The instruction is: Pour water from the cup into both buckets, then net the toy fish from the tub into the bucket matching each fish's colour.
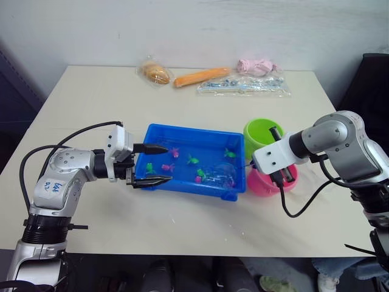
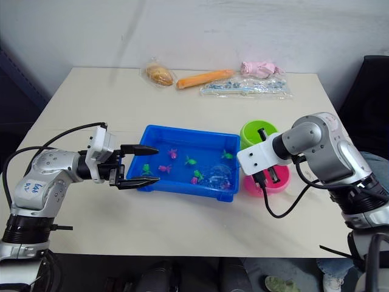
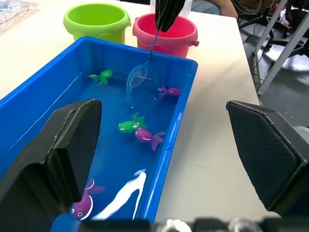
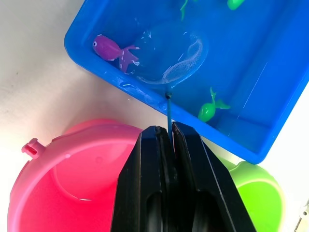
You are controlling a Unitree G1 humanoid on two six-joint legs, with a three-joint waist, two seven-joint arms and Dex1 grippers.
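Observation:
The blue tub (image 1: 188,190) holds water and several small green and pink toy fish, such as a green one (image 3: 130,124) and a pink one (image 3: 149,137). My left gripper (image 1: 159,164) is open at the tub's left end, one finger over the water and one outside the front wall. My right gripper (image 4: 169,133) is shut on the net's thin handle above the pink bucket (image 1: 261,187). The net (image 4: 169,55) hoop dips into the tub's right end beside a pink fish (image 4: 113,50). The green bucket (image 1: 261,131) stands just behind the pink one. The cup is partly in view by the pink bucket.
Along the table's far edge lie a bagged bun (image 1: 155,73), an orange carrot-like item (image 1: 200,77), a pink bundle (image 1: 258,65) and a clear bag of small parts (image 1: 243,86). A dark chair (image 1: 371,79) stands at the right.

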